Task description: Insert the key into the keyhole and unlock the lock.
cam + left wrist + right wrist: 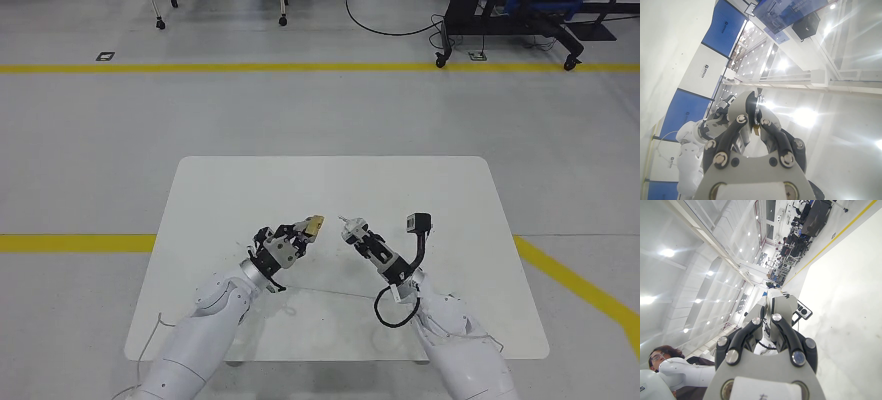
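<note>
Top view: the left gripper (303,232) is clamped on the brass lock (315,224) and holds it up off the white table (240,190), near the middle. The right gripper (349,226) is at three o'clock of the lock, close but apart. Its fingers are pinched on a small pale sliver that I take for the key (343,220), which points toward nine o'clock. The step in hand looks like lining key up with keyhole. Insertion is not yet made, and the next move calls for a fine, straight approach with the tip matched to the slot before any turn. Yellow floor lines (300,68) run past the table at twelve o'clock, with a wheeled rack (510,30) at one o'clock.

Left wrist view: the fingers grip the lock (758,101), shiny steel above brass. Blue and white wall panels (725,28) stand behind.

Right wrist view: the fingers are drawn together, the key too small to make out. Workstations (797,249) and ceiling lights lie beyond
</note>
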Controlling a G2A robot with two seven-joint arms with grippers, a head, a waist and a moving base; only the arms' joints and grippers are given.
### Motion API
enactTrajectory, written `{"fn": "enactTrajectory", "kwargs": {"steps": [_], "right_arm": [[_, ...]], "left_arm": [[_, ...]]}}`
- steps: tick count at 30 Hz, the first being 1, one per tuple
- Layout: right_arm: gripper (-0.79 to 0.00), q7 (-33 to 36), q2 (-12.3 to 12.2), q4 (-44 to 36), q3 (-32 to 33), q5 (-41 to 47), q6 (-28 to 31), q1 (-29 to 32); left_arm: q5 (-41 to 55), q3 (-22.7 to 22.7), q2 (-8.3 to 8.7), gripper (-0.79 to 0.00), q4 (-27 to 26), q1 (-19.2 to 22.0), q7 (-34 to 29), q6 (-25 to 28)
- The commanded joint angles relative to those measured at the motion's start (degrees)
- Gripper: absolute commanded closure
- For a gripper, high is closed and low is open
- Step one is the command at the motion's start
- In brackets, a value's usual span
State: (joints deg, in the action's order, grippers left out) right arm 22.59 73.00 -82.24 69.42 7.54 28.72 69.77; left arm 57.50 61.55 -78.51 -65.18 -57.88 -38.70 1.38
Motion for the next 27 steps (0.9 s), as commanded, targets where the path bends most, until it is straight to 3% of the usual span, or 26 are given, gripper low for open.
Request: {"fn": "enactTrajectory", "kwargs": {"steps": [1, 8, 10, 14, 17, 27], "right_arm": [[0.000, 0.00, 0.00, 0.00, 0.00, 0.00, 0.00, 0.00], [0.000, 1.64, -0.32, -2.92, 1.78, 3.74, -1.72, 1.52], [0.000, 2.84, -0.62, -4.57, 2.50, 3.18, -6.12, 2.37], [0.000, 5.76, -1.33, -11.53, 3.80, 2.40, -20.50, 4.87], [0.000, 6.02, -1.54, -16.28, 3.12, -0.12, -26.24, 6.54], [0.000, 3.81, -1.63, -20.16, 1.51, -4.30, -29.87, 8.41]], "left_arm": [[0.00, 0.00, 0.00, 0.000, 0.00, 0.00, 0.00, 0.00], [-4.89, 1.38, 0.41, 0.000, -3.90, -2.98, 5.72, 3.89], [-6.26, 1.80, 0.53, 0.000, -5.25, -3.86, 6.94, 4.78], [-10.07, 2.29, 0.81, 0.000, -7.46, -5.02, 8.74, 4.72], [-12.67, 2.31, 0.94, 0.000, -8.57, -5.62, 9.73, 4.40], [-18.91, 2.29, 1.11, 0.000, -11.44, -7.29, 12.90, 3.89]]}}
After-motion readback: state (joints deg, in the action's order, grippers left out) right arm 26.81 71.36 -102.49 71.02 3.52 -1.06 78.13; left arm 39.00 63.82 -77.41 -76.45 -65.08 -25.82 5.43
